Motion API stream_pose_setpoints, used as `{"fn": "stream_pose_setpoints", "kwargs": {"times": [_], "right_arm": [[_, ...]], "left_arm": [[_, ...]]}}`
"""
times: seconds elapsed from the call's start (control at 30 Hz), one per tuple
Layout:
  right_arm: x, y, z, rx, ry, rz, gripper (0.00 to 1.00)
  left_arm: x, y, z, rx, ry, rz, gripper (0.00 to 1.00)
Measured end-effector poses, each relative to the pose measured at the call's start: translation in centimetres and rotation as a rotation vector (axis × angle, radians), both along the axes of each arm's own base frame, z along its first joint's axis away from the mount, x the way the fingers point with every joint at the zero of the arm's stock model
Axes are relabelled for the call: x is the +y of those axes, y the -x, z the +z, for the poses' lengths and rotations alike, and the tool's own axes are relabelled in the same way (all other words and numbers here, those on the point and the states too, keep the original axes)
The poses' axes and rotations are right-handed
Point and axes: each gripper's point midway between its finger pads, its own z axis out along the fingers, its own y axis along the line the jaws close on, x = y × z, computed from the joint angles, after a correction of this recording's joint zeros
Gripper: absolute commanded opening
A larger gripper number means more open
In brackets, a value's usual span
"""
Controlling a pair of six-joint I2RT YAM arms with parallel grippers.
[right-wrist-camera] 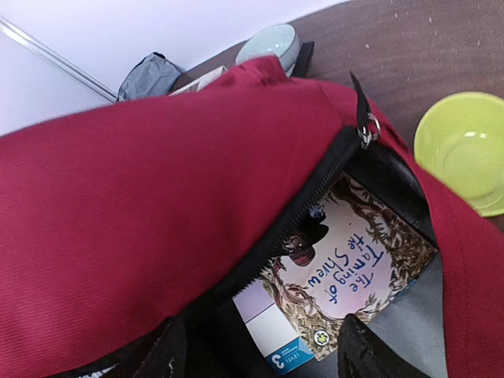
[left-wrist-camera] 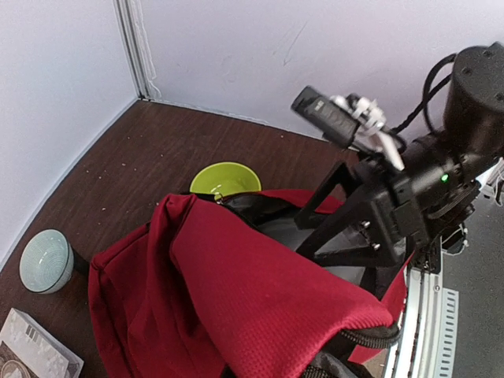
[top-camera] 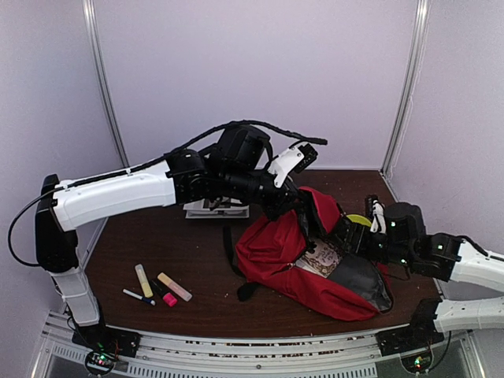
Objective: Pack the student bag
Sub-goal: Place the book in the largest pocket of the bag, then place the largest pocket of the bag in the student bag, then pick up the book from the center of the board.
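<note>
The bag [top-camera: 315,272] looks soft and floppy, best taken by its rim, where the left gripper [top-camera: 288,206] pinches it, while the right gripper [right-wrist-camera: 264,352] gapes over the book [right-wrist-camera: 346,279].

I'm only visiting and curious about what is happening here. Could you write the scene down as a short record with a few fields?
Bag: red student bag lying on the table, main zip open
Inside the bag: a book titled The Taming of the Shrew
Left hand: shut on the bag's raised upper edge
Right hand: open, at the bag's mouth, over the book
Next to the bag: lime green bowl
Loose on the table: pens and highlighters
</note>
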Motion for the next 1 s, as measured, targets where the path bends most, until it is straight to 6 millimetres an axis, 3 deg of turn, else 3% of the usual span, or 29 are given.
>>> {"fn": "stream_pose_setpoints", "kwargs": {"times": [0.1, 0.17, 0.2, 0.27, 0.37, 0.47, 0.57, 0.67, 0.77, 0.87, 0.93, 1.0], "right_arm": [[-1.1, 0.6, 2.5, -0.046, 0.051, 0.015, 0.67], [-1.7, 1.0, 2.9, -0.055, 0.088, 0.026, 0.67], [-2.0, 1.2, 2.7, -0.052, 0.106, 0.03, 0.67], [-2.3, 1.6, 2.6, -0.05, 0.144, 0.047, 0.67], [-2.4, 1.6, 4.0, -0.076, 0.193, 0.078, 0.69], [-2.3, 0.9, 8.7, -0.177, 0.204, 0.088, 0.7], [-1.9, -0.6, 15.9, -0.334, 0.179, 0.067, 0.72], [-1.3, -2.0, 19.3, -0.413, 0.157, 0.049, 0.71], [1.2, -4.3, 20.8, -0.442, 0.133, 0.072, 0.66], [5.2, -7.8, 20.1, -0.419, 0.132, 0.107, 0.63], [8.0, -10.3, 17.8, -0.375, 0.148, 0.134, 0.63], [10.6, -12.5, 14.9, -0.319, 0.165, 0.16, 0.62]], "left_arm": [[0.0, -0.2, -0.1, 0.0, 0.003, 0.009, 0.0], [0.0, -0.2, -0.1, 0.002, 0.004, 0.012, 0.0], [0.0, -0.2, -0.1, 0.003, 0.003, 0.011, 0.05], [0.0, -0.1, -0.2, 0.006, 0.003, 0.007, 0.4], [-0.1, 0.5, -0.4, 0.024, -0.001, -0.029, 0.71], [0.2, 1.6, -1.1, 0.049, -0.031, -0.078, 0.87], [1.6, 2.7, -1.8, 0.073, -0.059, -0.109, 0.91], [5.3, 2.7, -1.1, 0.099, -0.052, -0.086, 0.85], [11.0, -0.8, 1.2, 0.113, 0.032, 0.052, 0.67], [17.7, -6.7, 2.2, 0.128, 0.113, 0.287, 0.57], [22.0, -10.7, 1.1, 0.158, 0.138, 0.454, 0.63], [25.6, -13.9, -1.7, 0.222, 0.139, 0.597, 0.7]]}}
